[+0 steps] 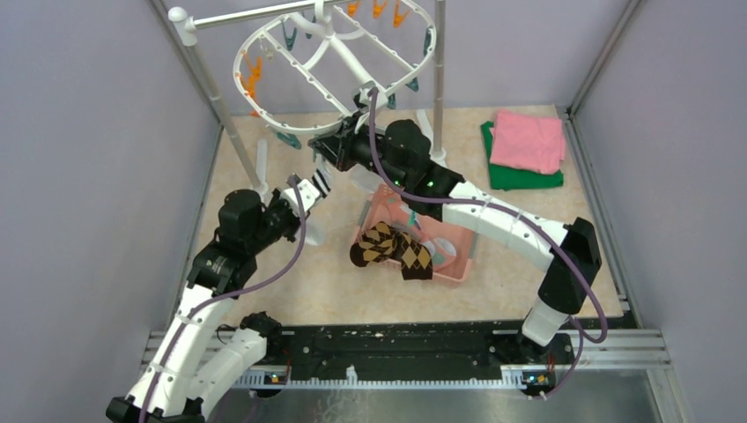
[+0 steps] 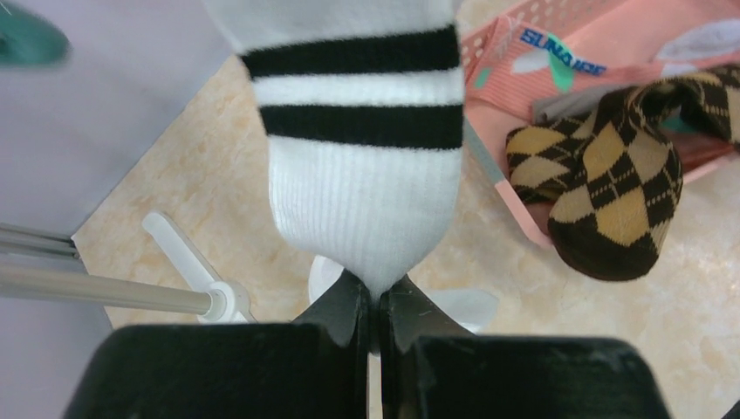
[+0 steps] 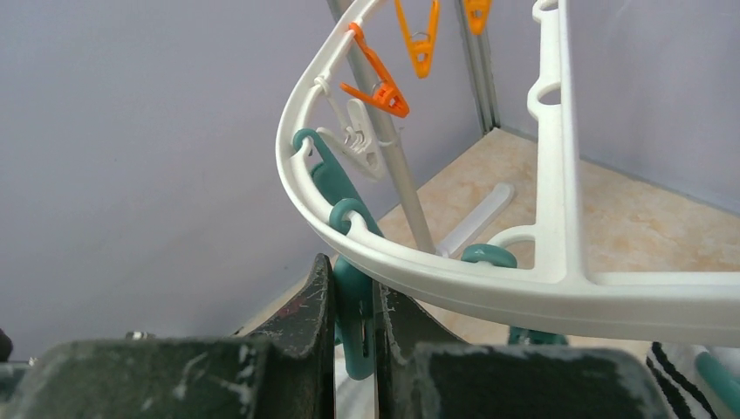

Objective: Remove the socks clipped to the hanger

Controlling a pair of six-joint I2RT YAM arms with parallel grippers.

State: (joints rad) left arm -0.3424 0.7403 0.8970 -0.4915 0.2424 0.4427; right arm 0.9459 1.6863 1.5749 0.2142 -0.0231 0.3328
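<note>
– Holding anything, operator?
– Your left end effector [image 2: 377, 301] is clamped on the striped white sock [image 2: 362, 201]. Your right end effector [image 3: 352, 288] is pinched on a teal clip [image 3: 332, 188] at the rim of the hanger [image 3: 454, 288], over the counter's [image 1: 282, 291] far-left corner.
– Obstacles?
– The pole stand [image 1: 211, 88] is beside that rim. A pink basket [image 1: 458, 264] sits mid-counter, with diamond socks [image 1: 392, 247] draped over it.

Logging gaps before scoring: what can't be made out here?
Left wrist view: top of the striped sock, cut off by the frame edge.
Top view: where that sock meets the hanger, covered by the right gripper.
Right wrist view: lower end of the striped sock, cut off by the frame edge.
Top view: part of the basket, under the right arm.
</note>
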